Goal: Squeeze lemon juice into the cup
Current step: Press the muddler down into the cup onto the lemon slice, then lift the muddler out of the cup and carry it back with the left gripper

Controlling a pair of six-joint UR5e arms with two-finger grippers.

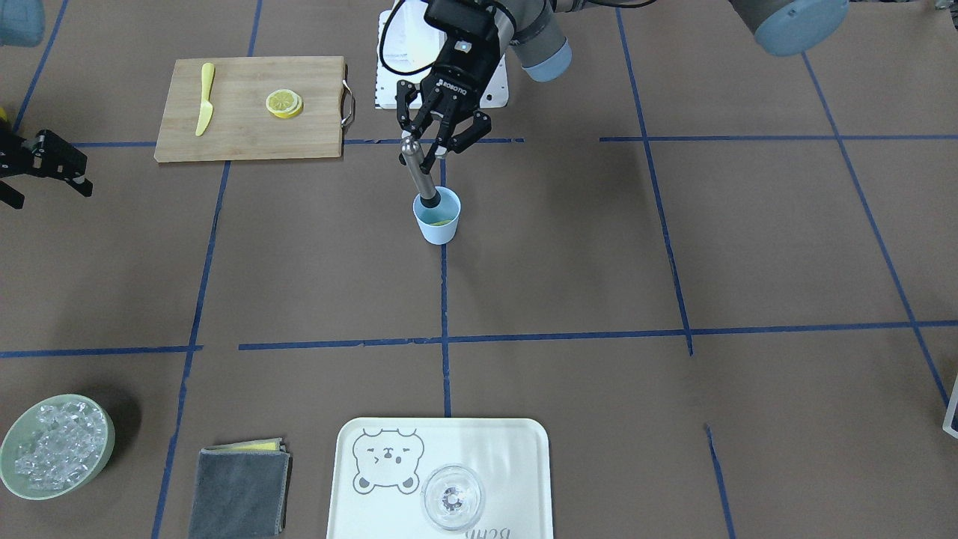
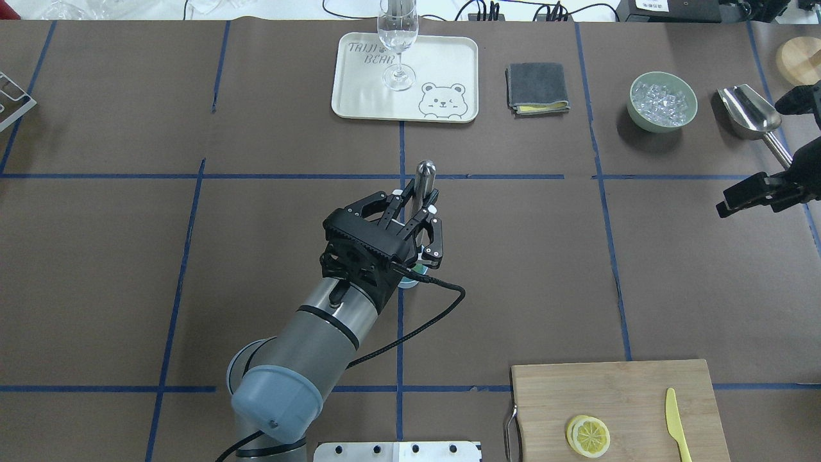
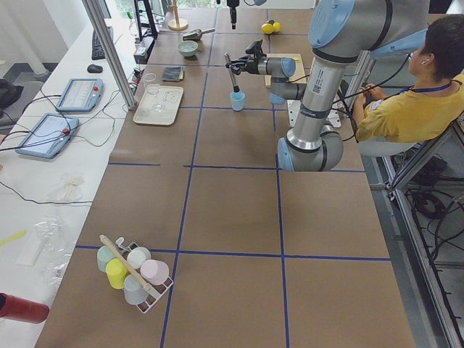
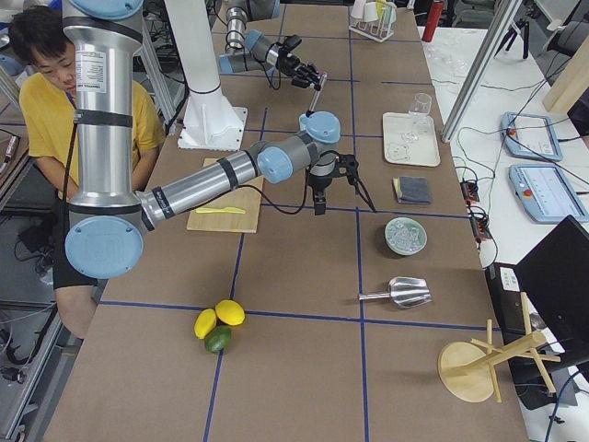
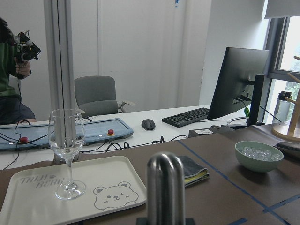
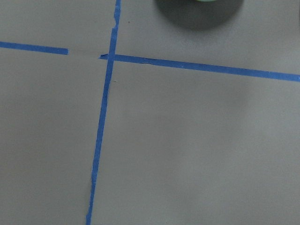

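The light-blue cup (image 1: 437,218) stands near the table's middle with a lemon slice (image 1: 442,221) inside it. My left gripper (image 1: 432,142) is shut on a steel muddler (image 1: 418,168), which slants down into the cup with its end above the slice. In the overhead view this gripper (image 2: 415,208) covers most of the cup (image 2: 410,281), and the muddler's top (image 2: 425,174) sticks out. The muddler's top also shows in the left wrist view (image 5: 165,185). More lemon slices (image 1: 284,103) lie stacked on the wooden board (image 1: 247,131). My right gripper (image 1: 45,183) is open and empty, off to the side.
A yellow knife (image 1: 204,97) lies on the board. A white bear tray (image 1: 494,442) holds a clear glass (image 1: 452,498). A grey cloth (image 1: 239,490), a green bowl of ice (image 1: 107,438) and a metal scoop (image 2: 747,112) sit along the far side.
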